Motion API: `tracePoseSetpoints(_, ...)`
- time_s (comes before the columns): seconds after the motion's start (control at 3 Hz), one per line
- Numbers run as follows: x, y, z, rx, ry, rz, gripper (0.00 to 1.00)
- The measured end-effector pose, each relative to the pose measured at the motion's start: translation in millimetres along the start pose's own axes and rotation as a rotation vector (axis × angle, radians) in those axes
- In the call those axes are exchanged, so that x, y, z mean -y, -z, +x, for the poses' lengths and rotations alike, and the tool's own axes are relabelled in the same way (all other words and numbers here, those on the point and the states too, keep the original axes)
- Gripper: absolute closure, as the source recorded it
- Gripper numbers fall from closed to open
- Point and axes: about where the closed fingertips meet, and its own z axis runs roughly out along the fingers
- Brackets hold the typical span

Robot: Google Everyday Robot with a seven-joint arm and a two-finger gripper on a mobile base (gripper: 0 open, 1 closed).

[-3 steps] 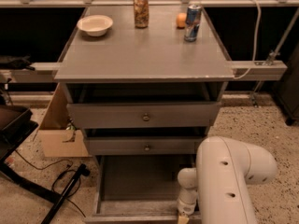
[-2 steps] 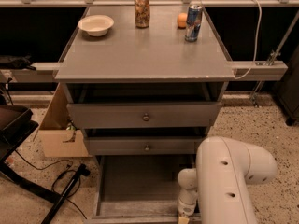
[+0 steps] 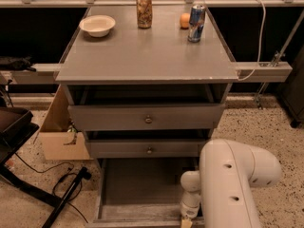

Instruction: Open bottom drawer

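The bottom drawer (image 3: 142, 182) of the grey cabinet stands pulled far out toward me, showing its plain grey inside. Its front edge (image 3: 137, 213) lies near the bottom of the view, and its knob is hidden. My white arm (image 3: 237, 179) fills the lower right. My gripper (image 3: 186, 221) hangs at the drawer's front edge on the right side, mostly cut off by the frame's bottom. The mid-sized drawer (image 3: 149, 149) and the tallest top drawer (image 3: 147, 118) above it each stand out a little.
On the cabinet top (image 3: 147, 51) are a white bowl (image 3: 97, 25), a brown can (image 3: 144, 11), a blue can (image 3: 196, 23) and an orange (image 3: 185, 20). A cardboard box (image 3: 59, 137), a black stand (image 3: 14, 127) and floor cables (image 3: 66, 184) lie left.
The whole scene has stayed in the same place in the view. The arm and the pulled-out bottom drawer keep the same relation to each other.
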Motion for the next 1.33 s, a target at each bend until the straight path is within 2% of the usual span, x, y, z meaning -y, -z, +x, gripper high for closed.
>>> tracePoseSetpoints(0.33, 0.0, 0.0, 0.0, 0.000, 0.000, 0.000, 0.14)
tracePoseSetpoints(0.67, 0.0, 0.0, 0.0, 0.000, 0.000, 0.000, 0.00)
tracePoseSetpoints(1.0, 0.0, 0.0, 0.0, 0.000, 0.000, 0.000, 0.00)
tracePoseSetpoints(1.33, -12.6, 9.9, 0.6, 0.015, 0.011, 0.038, 0.00)
